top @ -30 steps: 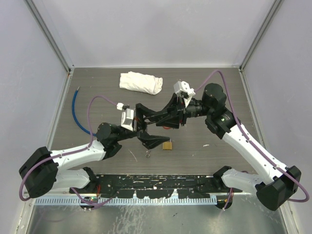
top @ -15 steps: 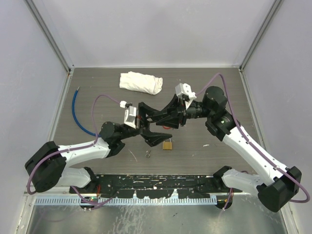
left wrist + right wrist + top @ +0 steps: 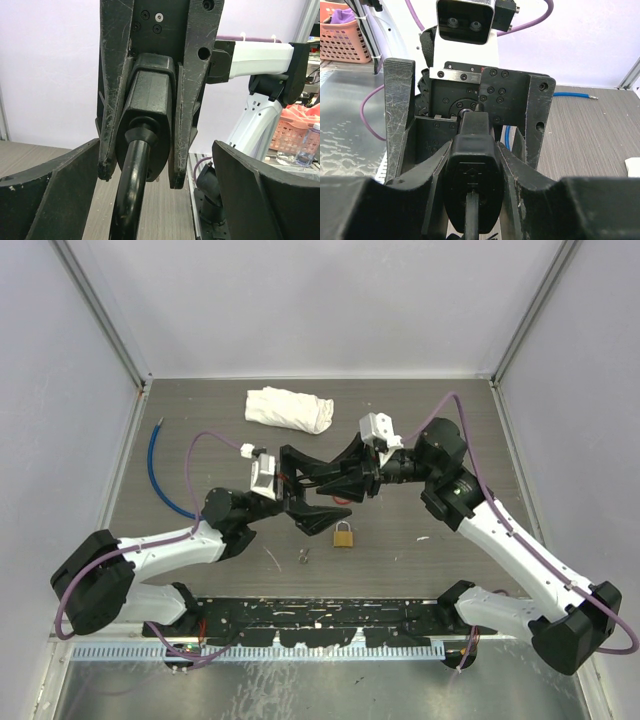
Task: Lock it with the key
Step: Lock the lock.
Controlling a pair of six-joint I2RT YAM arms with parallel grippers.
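Note:
My right gripper [image 3: 338,486] [image 3: 475,150] is shut on a black oval lock body [image 3: 472,175] [image 3: 147,115], held above the table. A thick black cable [image 3: 131,200] comes out of the body toward the left wrist camera. A thin dark stem [image 3: 472,220] stands in the face toward the right wrist camera; I cannot tell whether it is the key. My left gripper [image 3: 322,490] [image 3: 155,150] faces the right one, open, its fingers [image 3: 55,185] either side of the lock without touching it. A brass padlock [image 3: 343,534] lies on the table below.
A small metal piece [image 3: 305,557] lies near the padlock, too small to identify. A crumpled white cloth [image 3: 290,409] sits at the back, a blue cable [image 3: 158,472] at the left. The black rail [image 3: 320,618] runs along the near edge.
My left gripper has barely moved. Its jaws have narrowed a little. The right gripper keeps its hold.

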